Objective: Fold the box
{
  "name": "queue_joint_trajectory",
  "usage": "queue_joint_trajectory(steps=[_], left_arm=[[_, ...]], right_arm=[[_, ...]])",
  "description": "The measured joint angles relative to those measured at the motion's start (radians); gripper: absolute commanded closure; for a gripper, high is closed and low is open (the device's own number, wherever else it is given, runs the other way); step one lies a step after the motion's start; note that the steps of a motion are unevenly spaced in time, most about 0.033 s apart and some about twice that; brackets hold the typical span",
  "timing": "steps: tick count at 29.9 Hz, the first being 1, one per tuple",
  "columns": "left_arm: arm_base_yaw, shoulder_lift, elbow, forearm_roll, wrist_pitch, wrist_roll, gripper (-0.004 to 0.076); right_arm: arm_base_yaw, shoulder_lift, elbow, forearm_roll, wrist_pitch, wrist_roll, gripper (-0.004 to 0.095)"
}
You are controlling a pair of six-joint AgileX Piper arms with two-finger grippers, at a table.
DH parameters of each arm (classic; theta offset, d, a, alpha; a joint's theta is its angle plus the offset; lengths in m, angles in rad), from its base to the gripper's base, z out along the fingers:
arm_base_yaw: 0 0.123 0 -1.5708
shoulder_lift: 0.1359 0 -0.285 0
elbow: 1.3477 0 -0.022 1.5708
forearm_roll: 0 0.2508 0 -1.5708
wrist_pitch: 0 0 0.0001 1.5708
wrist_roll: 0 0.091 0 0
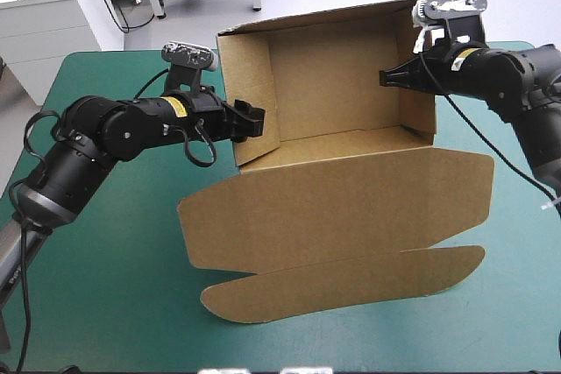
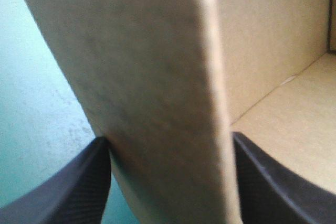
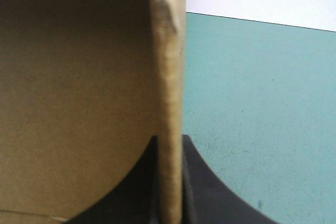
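I am watching the brown box (image 1: 351, 120) standing as an open tray on the teal-green tabletop (image 1: 105, 295). Its lid (image 1: 342, 199) is lying flat in front of the tray, ending in a long curved flap (image 1: 351, 282).

My left gripper (image 1: 250, 120) is reaching in at the tray's left wall (image 1: 250, 76). In the left wrist view this gripper (image 2: 170, 139) is released, its black fingers (image 2: 68, 187) standing wide apart and straddling the wall. The board is rising between them and running on ahead. One finger is sitting outside over the bare cover, the other inside over the tray's floor. I cannot tell whether either finger is pressing on the board.

My right gripper (image 1: 390, 76) is working at the right wall (image 1: 421, 102), high up. In the right wrist view this gripper (image 3: 169, 140) is clenched on the box, its fingers all but meeting with the wall's edge pinched between them. The tray's inside is showing beside one finger and open tabletop beside the other.
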Motion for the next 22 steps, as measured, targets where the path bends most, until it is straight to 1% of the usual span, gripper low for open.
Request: queue_joint_trajectory(steps=[3, 4, 6, 10, 16, 22], left_arm=[[-0.048, 0.028, -0.048, 0.149, 0.047, -0.114, 0.0374], [-0.058, 0.035, -0.062, 0.202, 0.062, -0.159, 0.0406], [-0.077, 0.047, -0.080, 0.283, 0.085, -0.227, 0.0491], [-0.083, 0.062, -0.087, 0.341, 0.097, -0.277, 0.0720], [-0.082, 0.104, -0.087, 0.386, 0.101, -0.313, 0.0730], [-0.081, 0.148, -0.087, 0.386, 0.141, -0.309, 0.0730]], right_arm=[[0.018, 0.016, 0.000, -0.023, -0.029, 0.025, 0.0916], [0.024, 0.020, 0.000, -0.029, -0.035, 0.031, 0.0916], [0.034, 0.027, 0.000, -0.034, -0.047, 0.047, 0.0916], [0.037, 0.034, 0.000, -0.034, -0.049, 0.058, 0.0916], [0.037, 0.041, 0.000, -0.035, 0.012, 0.071, 0.0917], [0.037, 0.097, 0.000, -0.041, 0.084, 0.074, 0.0920]])
